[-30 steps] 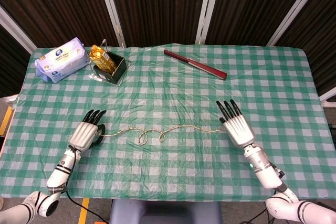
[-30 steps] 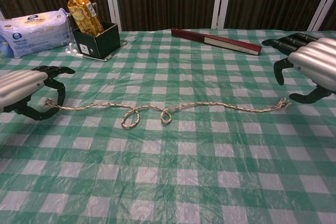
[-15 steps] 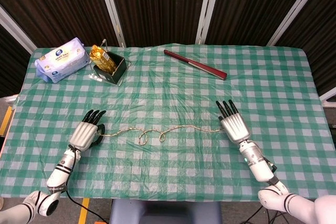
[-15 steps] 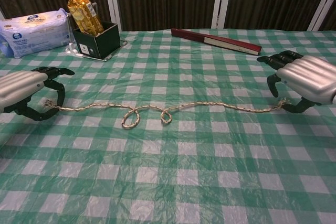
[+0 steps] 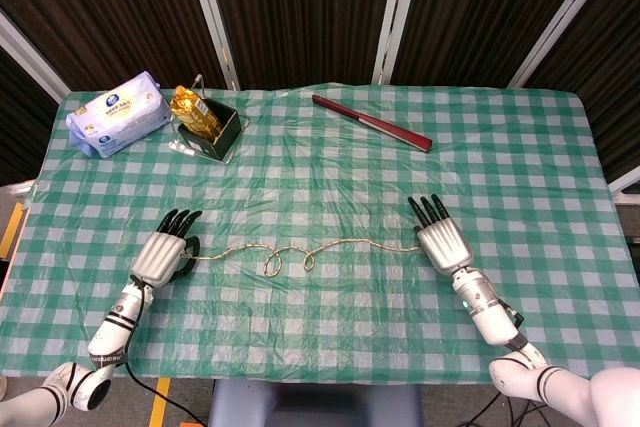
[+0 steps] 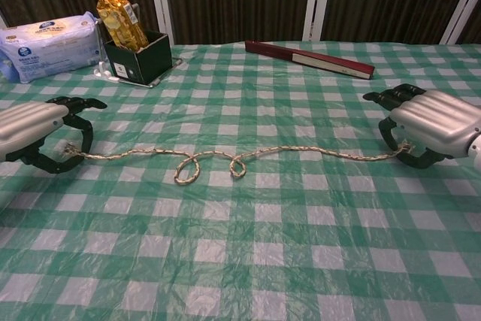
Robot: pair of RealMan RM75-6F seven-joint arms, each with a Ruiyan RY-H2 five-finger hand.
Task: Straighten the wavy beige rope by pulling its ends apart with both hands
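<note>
1. Moving inward and lower since a second ago, the right hand (image 6: 428, 122) now sits over the rope's frayed end, fingers curved about it; whether it grips, I cannot tell.
2. The left hand (image 6: 41, 129) curls around the other end; no firm hold is visible.
3. The beige rope (image 6: 233, 159) lies looped across the bench's (image 5: 330, 162) middle.

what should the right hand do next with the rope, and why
Probably close the right hand firmly on the rope end. That frayed end lies between its curved fingers, whose tips now seem to meet at the rope. The left hand is curled around the other end, and two loops remain mid-rope, so pulling can't start until both ends are held.
</note>
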